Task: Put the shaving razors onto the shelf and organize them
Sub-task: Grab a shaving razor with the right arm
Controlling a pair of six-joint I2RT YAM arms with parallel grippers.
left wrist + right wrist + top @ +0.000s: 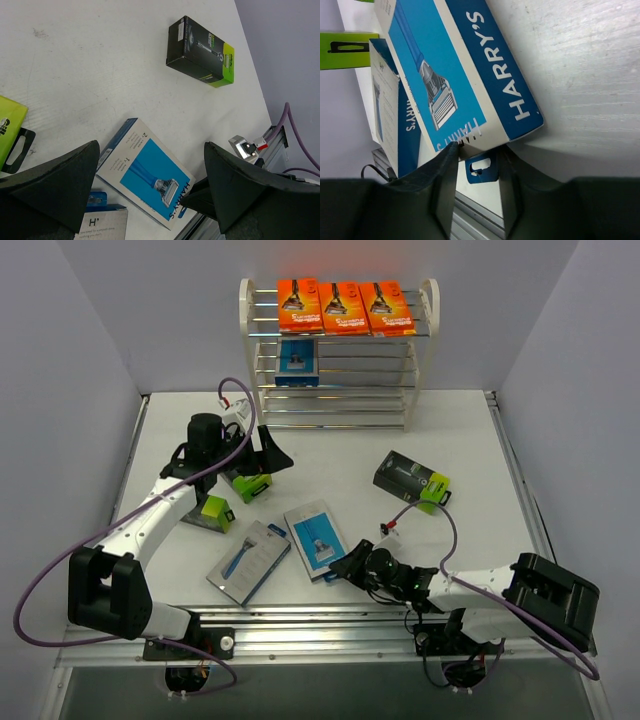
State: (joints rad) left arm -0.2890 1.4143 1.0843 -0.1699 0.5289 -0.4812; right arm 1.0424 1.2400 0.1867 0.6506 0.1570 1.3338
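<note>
- "HARRY'S": white capitals on the dark-blue side edge of the blue pack, just ahead of the right claw. The same word appears again in dark blue on the white border of the pack's face, at the end nearest the fingertips.
- "…RY'S": the end of the brand name on the dark side of the grey pack, beyond the blue pack and off to one side of the right claw.
- "H'": on the grey pack's face, close under the left claw.
- Black-and-lime box, far ahead of the left claw: print too small to read.
</note>
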